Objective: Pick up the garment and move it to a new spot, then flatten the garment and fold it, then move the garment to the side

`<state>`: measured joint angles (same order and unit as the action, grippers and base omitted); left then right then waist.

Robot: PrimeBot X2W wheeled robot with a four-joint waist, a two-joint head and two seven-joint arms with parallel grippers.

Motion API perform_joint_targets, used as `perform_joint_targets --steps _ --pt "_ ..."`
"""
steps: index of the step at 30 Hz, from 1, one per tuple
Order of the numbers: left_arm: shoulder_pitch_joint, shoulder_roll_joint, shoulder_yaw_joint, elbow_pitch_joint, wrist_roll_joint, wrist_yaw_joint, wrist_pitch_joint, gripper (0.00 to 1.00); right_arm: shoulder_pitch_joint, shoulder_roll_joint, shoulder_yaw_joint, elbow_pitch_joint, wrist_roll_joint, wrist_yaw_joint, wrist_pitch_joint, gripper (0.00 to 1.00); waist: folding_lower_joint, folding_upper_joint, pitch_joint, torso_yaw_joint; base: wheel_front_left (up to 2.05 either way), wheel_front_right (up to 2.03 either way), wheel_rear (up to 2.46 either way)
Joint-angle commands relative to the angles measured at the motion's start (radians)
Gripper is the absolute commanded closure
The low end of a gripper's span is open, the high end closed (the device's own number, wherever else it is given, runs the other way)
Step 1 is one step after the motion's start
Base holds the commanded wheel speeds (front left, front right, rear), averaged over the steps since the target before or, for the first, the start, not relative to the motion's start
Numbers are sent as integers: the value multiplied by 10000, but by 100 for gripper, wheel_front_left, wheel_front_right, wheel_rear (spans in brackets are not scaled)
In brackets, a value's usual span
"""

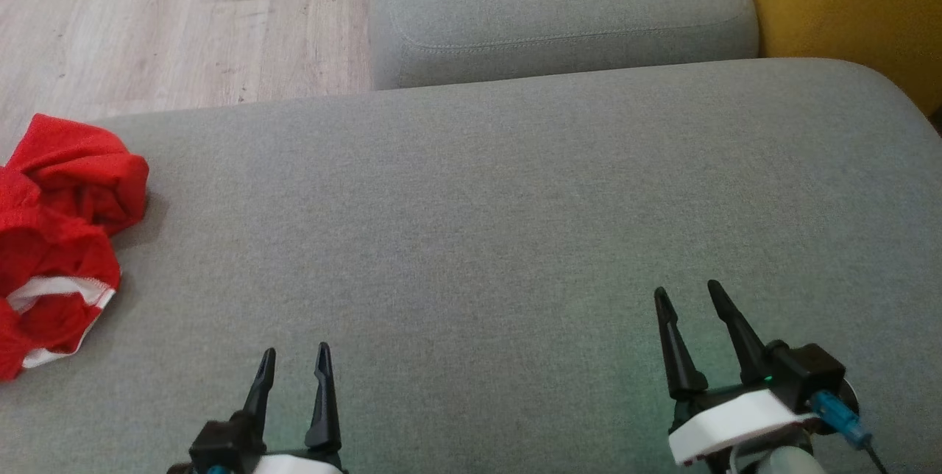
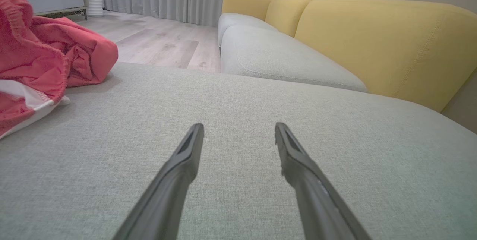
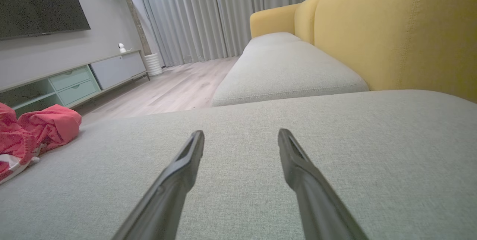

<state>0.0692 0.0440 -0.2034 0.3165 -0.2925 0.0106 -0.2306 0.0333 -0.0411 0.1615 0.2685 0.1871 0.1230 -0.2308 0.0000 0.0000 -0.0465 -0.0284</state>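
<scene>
The garment (image 1: 62,238) lies bunched, and the head view's left edge cuts off its left part. Its folds hide most of its surface, so beyond a strip of white trim nothing on it can be read. The bottom edge cuts the left tool (image 1: 296,349) at its base and the right tool (image 1: 686,288) at its wrist. A white object (image 3: 121,47) on the cabinet (image 3: 115,69) is too small to tell.
</scene>
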Motion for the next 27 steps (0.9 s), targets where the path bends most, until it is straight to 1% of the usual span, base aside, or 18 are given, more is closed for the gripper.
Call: perform_joint_targets --steps 1,7,18,27 --pt "-265 60 172 -258 294 105 -183 0 -374 -87 321 -280 -305 74 -180 0 0 0 -8 -4 0 0 0" --pt "-258 62 162 -107 644 192 -312 0 -411 -91 369 -192 -798 77 -310 0 0 0 -29 -18 0 0 0" --pt "-314 62 288 54 542 197 -312 0 -599 -91 301 115 -732 77 -310 0 0 0 -32 -12 0 0 0" --pt "-323 62 287 120 503 208 -312 0 -597 -91 274 134 -749 77 -310 0 0 0 -60 1 0 0 0"
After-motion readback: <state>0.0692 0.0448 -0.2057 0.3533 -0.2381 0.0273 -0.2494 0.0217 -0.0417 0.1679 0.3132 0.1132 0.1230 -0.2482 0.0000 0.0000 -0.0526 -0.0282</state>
